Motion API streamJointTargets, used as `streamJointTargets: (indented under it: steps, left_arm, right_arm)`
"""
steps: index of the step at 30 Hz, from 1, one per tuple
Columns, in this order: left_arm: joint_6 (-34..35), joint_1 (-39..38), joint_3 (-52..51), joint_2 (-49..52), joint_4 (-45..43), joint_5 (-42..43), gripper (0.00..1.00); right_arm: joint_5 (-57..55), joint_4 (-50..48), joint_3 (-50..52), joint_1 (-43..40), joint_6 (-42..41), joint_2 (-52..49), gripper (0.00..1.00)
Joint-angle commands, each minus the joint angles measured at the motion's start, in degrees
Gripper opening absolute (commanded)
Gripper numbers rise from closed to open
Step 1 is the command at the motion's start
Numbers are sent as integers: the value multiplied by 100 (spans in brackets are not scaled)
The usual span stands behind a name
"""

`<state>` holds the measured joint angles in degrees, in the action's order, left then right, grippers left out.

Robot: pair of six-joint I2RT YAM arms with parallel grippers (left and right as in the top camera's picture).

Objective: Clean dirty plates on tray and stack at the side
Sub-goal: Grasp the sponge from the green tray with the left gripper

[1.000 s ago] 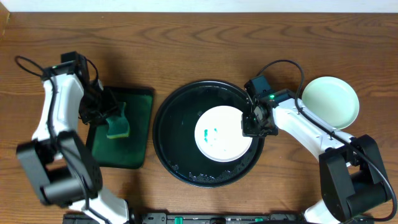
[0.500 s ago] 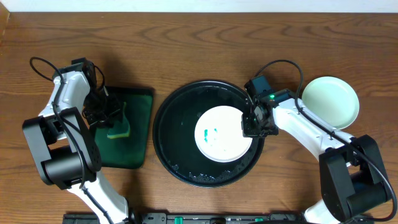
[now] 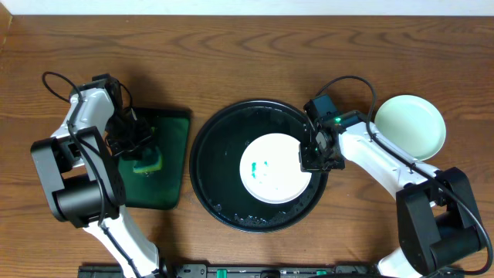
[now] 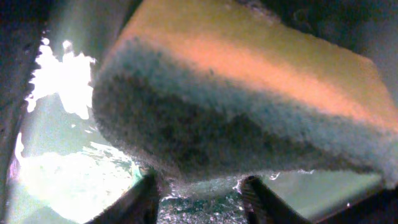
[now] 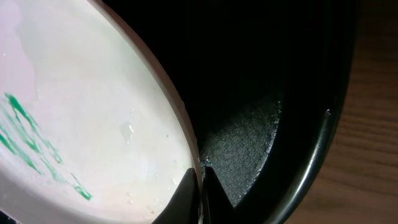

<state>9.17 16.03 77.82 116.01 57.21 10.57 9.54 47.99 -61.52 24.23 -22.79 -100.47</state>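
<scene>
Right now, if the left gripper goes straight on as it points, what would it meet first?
The left gripper is still open at the sponge, so it would probably first meet the sponge on the wet green tray below; depth is unclear.

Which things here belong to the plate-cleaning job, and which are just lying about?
Job: smeared plate, black tray, plain plate at the side, sponge, green tray under it.
Lying about: only cable loops on the arms, wooden table.
</scene>
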Motion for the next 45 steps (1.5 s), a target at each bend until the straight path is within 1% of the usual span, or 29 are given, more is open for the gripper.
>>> streamJointTargets:
  steps: [1,3,4,5,6,7,8,10,11,14,18,22,25,34,38,41,45]
  left_arm:
    - [33,17,-63,284,31,-72,57]
    - [33,17,-63,284,55,-72,61]
    - [33,17,-63,284,55,-72,61]
    - [31,17,-63,284,52,-70,55]
    - [31,17,-63,284,50,-70,46]
    - [31,17,-63,284,48,-50,43]
    - [26,17,-63,284,44,-11,35]
    - [24,17,-63,284,9,50,9]
    - [24,17,-63,284,-11,72,8]
    - [22,11,-61,282,-17,125,8]
    - [-57,-26,-31,221,-2,431,7]
    - [-31,-103,-28,-44,31,413,8]
    - [17,-146,-28,-363,55,415,7]
    - [142,-295,-31,-1757,321,369,7]
    - [208,-295,-31,-2203,424,122,8]
    - [254,-293,-37,-2234,509,-234,7]
    - [245,-293,-90,-1893,555,-313,7]
  right_arm:
    - [149,15,-98,-13,122,-2,1]
    - [146,17,-98,-13,122,-2,1]
    - [149,15,-98,-13,122,-2,1]
    - [149,11,-98,-13,122,-2,1]
    - [149,2,-98,-13,122,-2,1]
    - [146,-2,-98,-13,122,-2,1]
    - [146,-7,-98,-13,122,-2,1]
    - [144,-7,-98,-13,122,-2,1]
    - [144,-7,-98,-15,122,-2,1]
    - [144,-24,-98,-17,125,-2,1]
    - [146,-50,-98,-13,122,-2,1]
    - [146,-85,-98,-13,120,-2,1]
    - [146,-85,-98,-13,122,-2,1]
    - [149,-85,-98,-13,122,-2,1]
    - [146,-87,-98,-13,122,-2,1]
    - [149,-92,-98,-13,122,-2,1]
    - [149,-87,-98,-13,122,-2,1]
